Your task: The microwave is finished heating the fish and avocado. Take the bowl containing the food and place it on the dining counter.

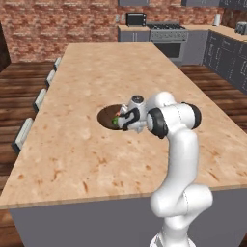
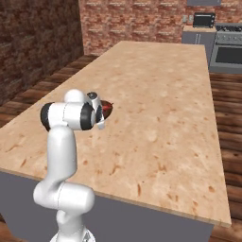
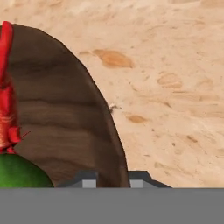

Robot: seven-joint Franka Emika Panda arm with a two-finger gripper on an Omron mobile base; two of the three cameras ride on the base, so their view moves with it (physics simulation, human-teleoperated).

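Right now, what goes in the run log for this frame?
bowl on dining counter | fish, avocado inside | gripper straddles bowl rim

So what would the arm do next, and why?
Probably open the gripper and lift away: the bowl, with fish and avocado inside, looks already set on the dining counter, its rim between the fingertips.

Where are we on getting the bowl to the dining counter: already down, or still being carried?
Mostly done: the bowl sits over the middle of the dining counter, with the fish and avocado inside. In hand: the gripper straddles the bowl's rim; whether the bowl touches the stone I cannot tell. Left: let go and pull the arm back.
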